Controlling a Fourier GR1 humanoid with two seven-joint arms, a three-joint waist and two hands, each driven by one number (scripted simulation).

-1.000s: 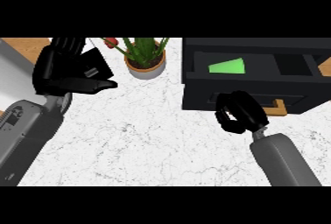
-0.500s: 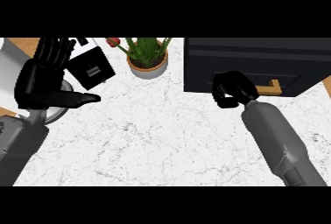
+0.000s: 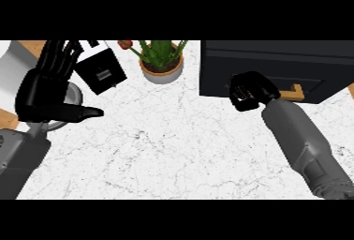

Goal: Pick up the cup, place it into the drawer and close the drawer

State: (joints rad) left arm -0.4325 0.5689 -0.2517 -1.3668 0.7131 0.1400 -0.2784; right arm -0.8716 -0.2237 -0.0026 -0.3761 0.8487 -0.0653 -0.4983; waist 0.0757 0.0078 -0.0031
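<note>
Since no cup shows anywhere on the counter, you should take it as inside the shut drawer — right hand, fingers curled and empty, sits against its front. Left hand rests open far left, near the potted plant.

The drawer unit is seen at the far right of the surface. A potted plant is set just left of it, and a small box is found further left.
</note>
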